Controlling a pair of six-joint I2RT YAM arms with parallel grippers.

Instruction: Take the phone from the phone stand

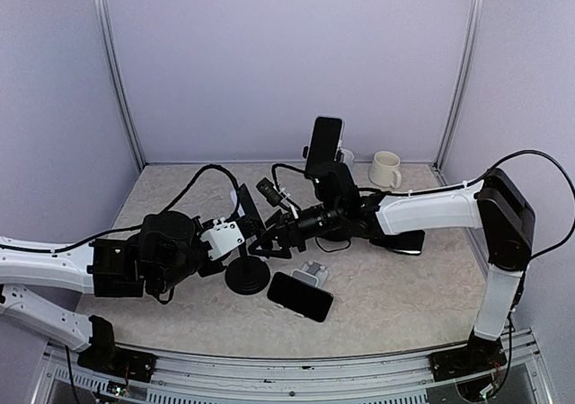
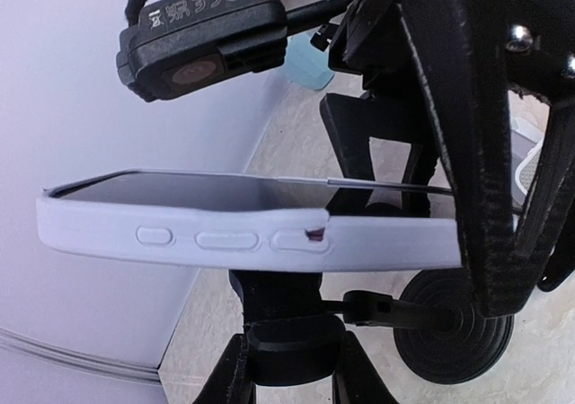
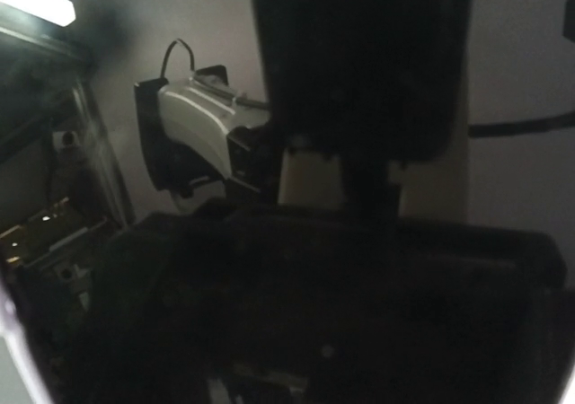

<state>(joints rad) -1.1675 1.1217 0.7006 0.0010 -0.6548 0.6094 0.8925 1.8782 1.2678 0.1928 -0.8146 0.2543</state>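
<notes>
A phone in a lavender case [image 2: 225, 233] lies edge-on in the left wrist view, held in the black phone stand [image 2: 287, 328], whose round base [image 2: 454, 332] rests on the table. In the top view the phone [image 1: 249, 208] tilts above that base [image 1: 247, 276]. My left gripper [image 2: 287, 382] is shut on the stand's holder block just under the phone. My right gripper [image 1: 268, 241] straddles the phone's right end, and one finger [image 2: 476, 153] lies against its near edge. The right wrist view is almost black; dark shapes fill it.
A second phone [image 1: 323, 145] stands upright on a stand at the back. A third phone [image 1: 299, 296] lies propped on a small grey stand [image 1: 314, 271] at the front. A dark device [image 1: 402, 241] lies under the right forearm. A cream mug [image 1: 385, 168] sits at the back right.
</notes>
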